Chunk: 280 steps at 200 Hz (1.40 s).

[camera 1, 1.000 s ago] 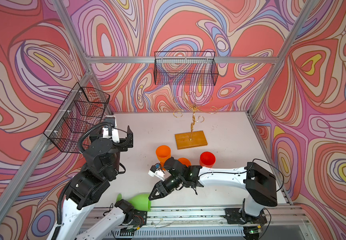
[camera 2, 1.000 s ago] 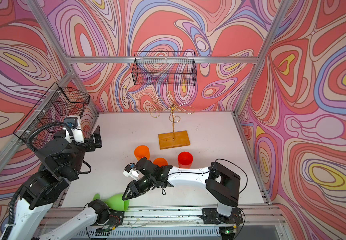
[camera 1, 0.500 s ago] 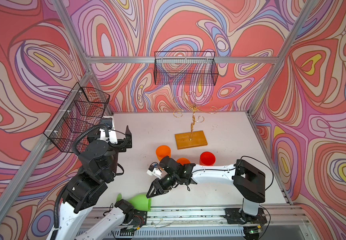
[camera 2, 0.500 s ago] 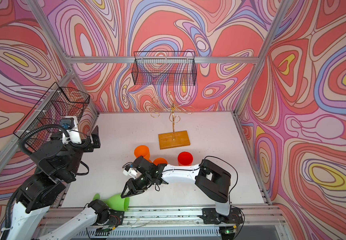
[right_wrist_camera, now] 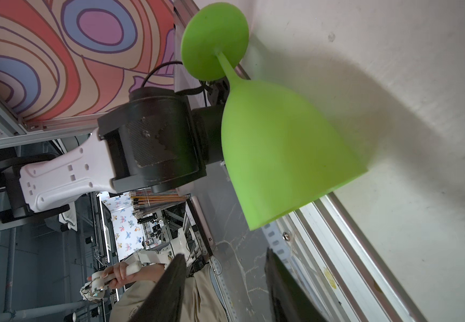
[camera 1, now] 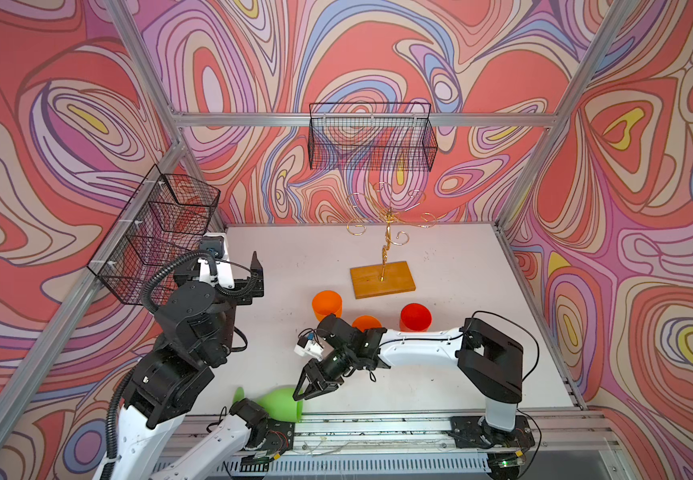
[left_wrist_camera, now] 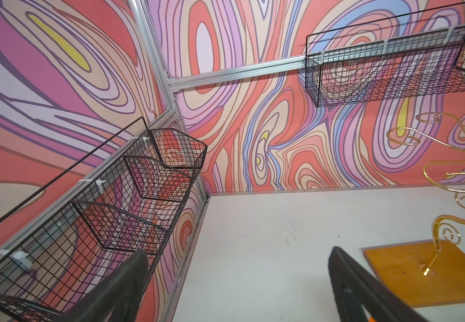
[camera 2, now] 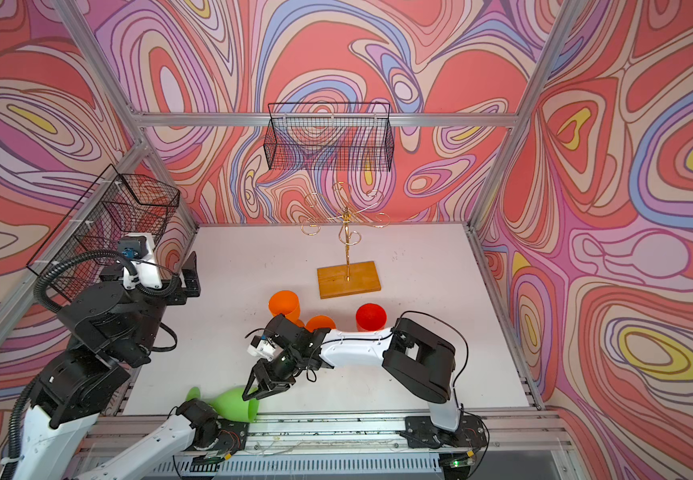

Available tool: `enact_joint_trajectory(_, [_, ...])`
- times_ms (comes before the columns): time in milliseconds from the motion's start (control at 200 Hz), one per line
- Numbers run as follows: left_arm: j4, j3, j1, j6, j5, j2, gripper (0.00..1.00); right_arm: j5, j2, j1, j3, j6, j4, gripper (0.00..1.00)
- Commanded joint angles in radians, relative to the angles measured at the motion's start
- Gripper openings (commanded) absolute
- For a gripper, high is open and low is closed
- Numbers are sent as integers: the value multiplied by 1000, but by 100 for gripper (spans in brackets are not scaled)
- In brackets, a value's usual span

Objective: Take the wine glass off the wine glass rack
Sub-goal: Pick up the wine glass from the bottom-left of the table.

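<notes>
White table (camera 1: 303,249) holds wine glass rack (camera 1: 371,282), three cups (camera 1: 326,305), toppled wine glass (camera 1: 280,405).

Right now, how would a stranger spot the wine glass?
Find the front edge of the white table, by the metal rail. The wine glass lies there on its side. It alone is green and stemmed; the cups are orange and red.

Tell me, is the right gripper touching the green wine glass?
Apart. In the right wrist view the right gripper ends short of the green wine glass; background shows between its fingertips and the rim.
</notes>
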Motion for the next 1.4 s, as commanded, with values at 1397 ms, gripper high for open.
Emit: enact_joint_trajectory(1397, [-5, 45, 8, 71, -36, -35, 100, -117, 209, -17, 232, -29, -176, 32])
